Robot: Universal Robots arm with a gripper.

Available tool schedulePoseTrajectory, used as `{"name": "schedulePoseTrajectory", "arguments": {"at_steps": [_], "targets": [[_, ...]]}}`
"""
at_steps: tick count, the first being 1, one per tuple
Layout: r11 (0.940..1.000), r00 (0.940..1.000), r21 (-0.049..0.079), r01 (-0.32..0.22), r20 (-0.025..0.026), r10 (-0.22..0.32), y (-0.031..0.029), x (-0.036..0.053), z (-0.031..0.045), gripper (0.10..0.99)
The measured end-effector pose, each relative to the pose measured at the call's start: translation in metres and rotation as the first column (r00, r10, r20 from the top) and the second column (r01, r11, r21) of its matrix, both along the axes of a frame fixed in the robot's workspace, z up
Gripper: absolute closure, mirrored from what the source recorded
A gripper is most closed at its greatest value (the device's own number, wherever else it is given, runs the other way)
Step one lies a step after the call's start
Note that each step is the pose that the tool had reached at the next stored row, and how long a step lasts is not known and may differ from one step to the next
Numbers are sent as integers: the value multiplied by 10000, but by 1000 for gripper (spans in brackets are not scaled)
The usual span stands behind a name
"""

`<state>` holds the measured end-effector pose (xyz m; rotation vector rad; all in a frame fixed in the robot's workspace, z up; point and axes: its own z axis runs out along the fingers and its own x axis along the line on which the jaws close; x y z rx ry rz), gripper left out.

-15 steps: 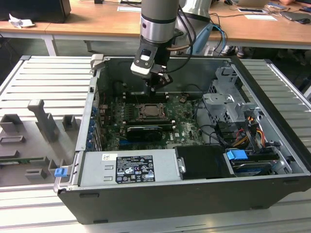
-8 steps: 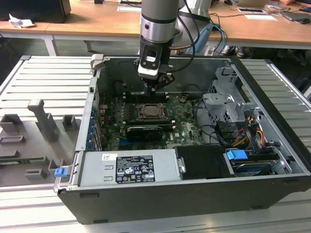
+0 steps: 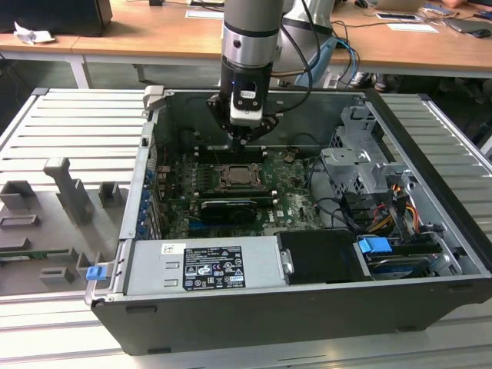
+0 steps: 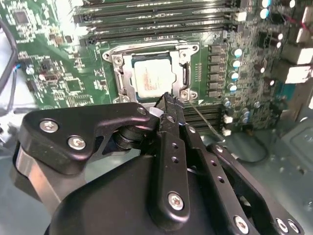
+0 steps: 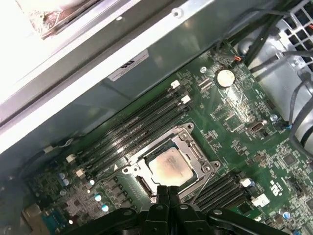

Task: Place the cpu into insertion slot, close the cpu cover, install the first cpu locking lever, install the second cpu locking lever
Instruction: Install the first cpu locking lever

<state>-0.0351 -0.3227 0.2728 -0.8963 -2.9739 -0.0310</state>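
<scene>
The cpu (image 4: 151,78) (image 5: 168,167) lies pale and flat in the insertion slot (image 3: 234,178) on the green motherboard. The silver cpu cover (image 4: 184,73) (image 5: 196,152) lies down around it as a frame. A thin metal lever (image 4: 203,120) runs out from the socket corner closest to the fingertips. My gripper (image 3: 247,137) (image 4: 167,98) (image 5: 168,190) hangs just above that edge of the socket. Its black fingers (image 5: 161,205) are pressed together, shut, with nothing visible between them.
The motherboard sits deep in an open computer case (image 3: 430,231). Long black memory slots (image 5: 132,132) flank the socket, and a black graphics card (image 3: 227,209) lies in front of it. A power supply (image 3: 207,265), drive cage (image 3: 357,165) and cables (image 3: 384,207) crowd the case.
</scene>
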Motion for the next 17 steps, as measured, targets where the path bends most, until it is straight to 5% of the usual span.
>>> {"name": "schedulePoseTrajectory", "arguments": {"at_steps": [8,17], "targets": [[9938,9938,1,-1115,1,1115,0,0,-1,980],[9693,9693,1,-2458,0,2458,0,0,-2,980]]}}
